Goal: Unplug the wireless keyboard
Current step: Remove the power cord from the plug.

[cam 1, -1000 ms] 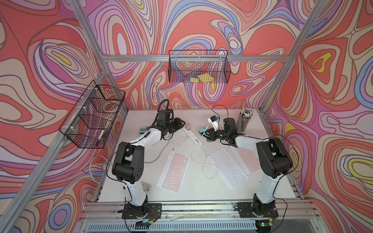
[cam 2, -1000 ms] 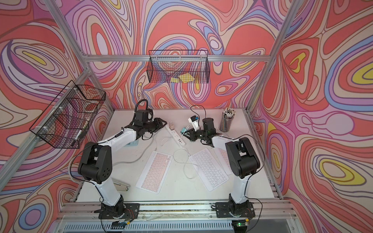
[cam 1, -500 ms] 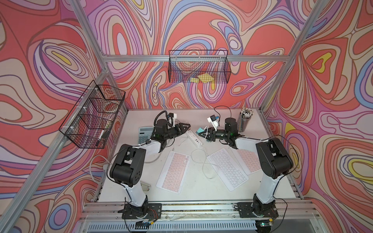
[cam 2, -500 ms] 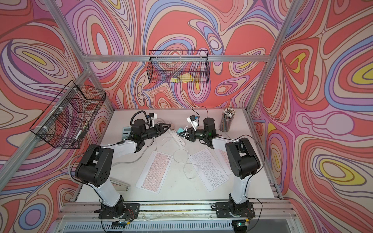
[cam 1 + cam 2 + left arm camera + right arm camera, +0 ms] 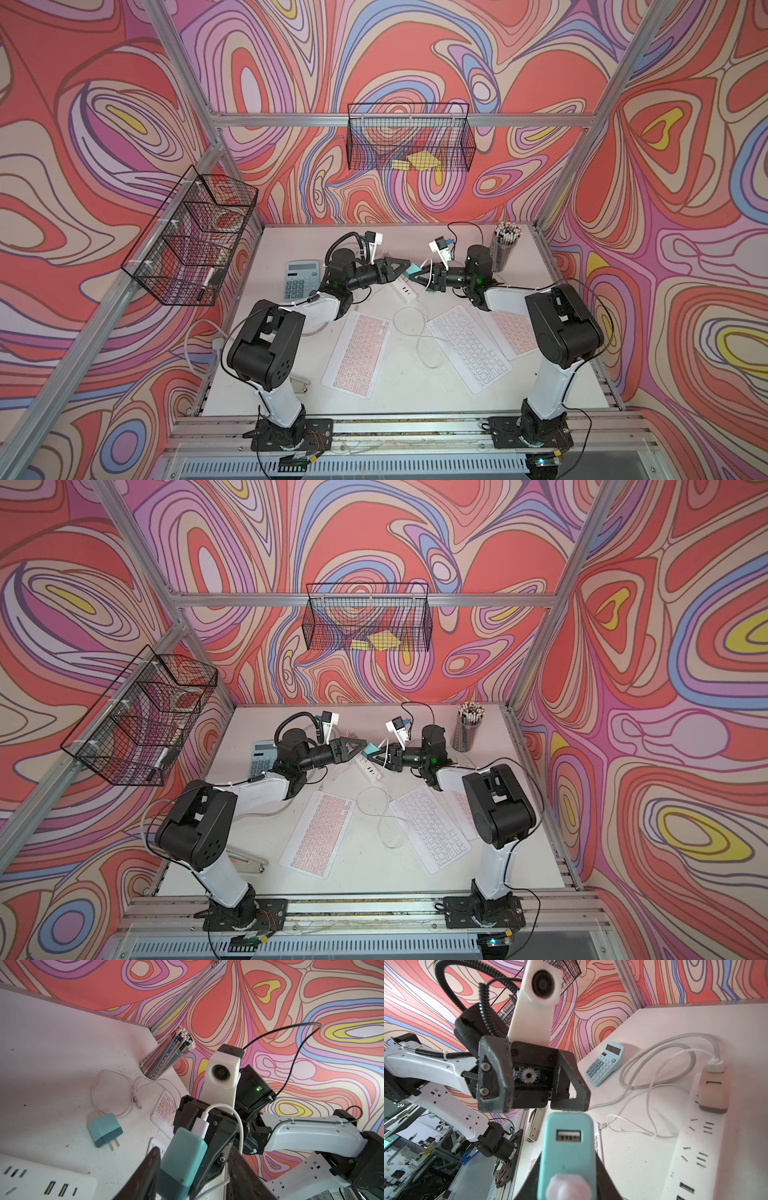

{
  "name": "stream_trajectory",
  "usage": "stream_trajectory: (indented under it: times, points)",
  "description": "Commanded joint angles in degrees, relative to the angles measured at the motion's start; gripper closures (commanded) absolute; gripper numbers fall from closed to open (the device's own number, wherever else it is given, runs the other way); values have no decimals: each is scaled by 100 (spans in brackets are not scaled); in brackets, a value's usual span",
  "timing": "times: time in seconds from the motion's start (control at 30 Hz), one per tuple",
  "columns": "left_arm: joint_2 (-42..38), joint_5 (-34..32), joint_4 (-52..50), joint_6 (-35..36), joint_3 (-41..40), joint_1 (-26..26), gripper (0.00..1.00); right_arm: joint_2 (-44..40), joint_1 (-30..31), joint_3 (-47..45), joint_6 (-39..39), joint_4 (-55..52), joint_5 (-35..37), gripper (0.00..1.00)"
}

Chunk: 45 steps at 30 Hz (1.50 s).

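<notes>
The right gripper point(image 5: 420, 276) is clamped on a teal charger point(image 5: 566, 1153). It holds the charger off the tabletop point(image 5: 415, 399), near the USB-port end of the power strip point(image 5: 403, 289). A white USB plug point(image 5: 200, 1126) is seated in the charger's end nearest the right wrist, and a second port on the charger's face is unoccupied.

The left gripper point(image 5: 533, 1105) has its jaws apart and faces the charger head-on. One fingertip point(image 5: 571, 1104) sits just beside the charger's free end; contact cannot be determined.

Three keyboards lie flat nearer the robot bases, well apart from both grippers. They are a pink keyboard point(image 5: 359, 353), a white keyboard point(image 5: 467, 349) and a second pink keyboard point(image 5: 513, 336), which is partly under the right arm. A thin white cable point(image 5: 415, 332) loops on the tabletop between the first two. Which keyboard it enters cannot be told.
</notes>
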Motion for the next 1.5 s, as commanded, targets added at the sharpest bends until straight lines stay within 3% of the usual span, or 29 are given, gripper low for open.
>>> stream_trajectory:
  times: [0.0, 0.1, 0.33, 0.47, 0.73, 1.1, 1.17, 1.23, 1.37, 1.47]
  points:
    - [36, 131, 183, 95, 156, -70, 46, 103, 15, -83, 554, 864, -216, 94]
    - [77, 140, -7, 192, 220, -87, 46, 308, 15, -132, 1267, 1820, -329, 94]
    - [165, 227, 571, -94, 199, -97, 47, 1021, 15, -3, 3076, 4010, -463, 95]
    - [346, 431, 966, -363, 288, -134, 50, 1082, 24, 35, 3165, 4030, -522, 95]
    - [249, 463, -335, 442, 576, -365, 56, 1115, 30, 44, 3140, 3887, -522, 96]
    - [416, 574, 0, 135, 653, -360, 94, 1192, 25, 82, 3162, 3821, -608, 92]
    - [377, 555, -68, 182, 648, -360, 100, 1084, 15, 38, 2750, 3232, -493, 85]
    - [276, 490, -299, 349, 651, -367, 100, 824, 18, 22, 1745, 1875, -291, 76]
    - [-40, 200, -1377, 1071, 740, -361, 100, 78, 15, 432, -1185, -2283, 732, 64]
    - [-212, -98, -2018, 1501, 816, -362, 100, -124, 15, 615, -1908, -3392, 1292, 62]
